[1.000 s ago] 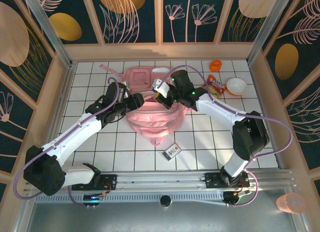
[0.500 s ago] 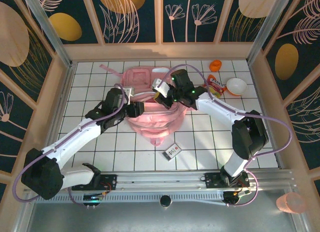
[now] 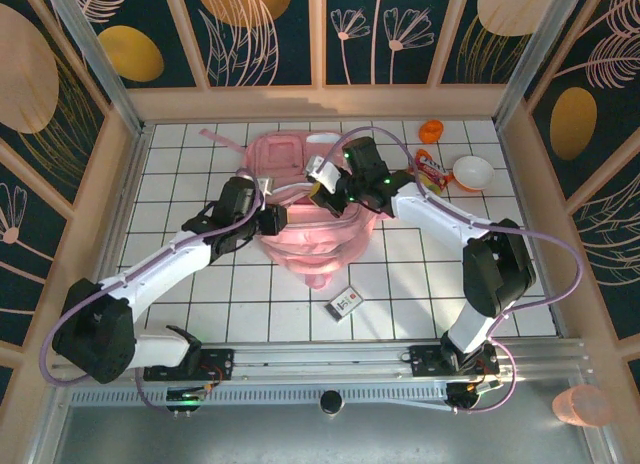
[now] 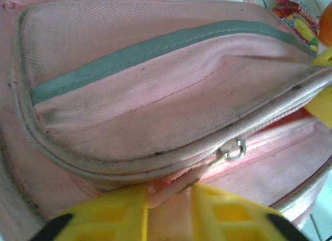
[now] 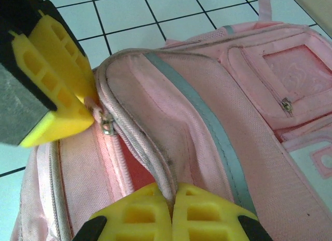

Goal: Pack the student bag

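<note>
Left wrist: hand (image 4: 169, 198) pinching zip pull (image 4: 199, 173); overhead: card (image 3: 346, 302) near bag (image 3: 315, 252).

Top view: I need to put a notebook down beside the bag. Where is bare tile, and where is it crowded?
Bare tile lies between the left wall and the student bag, beyond the left arm, and along the near edge left of the small card. The far right corner is crowded: orange item, snack packet, white bowl.
</note>
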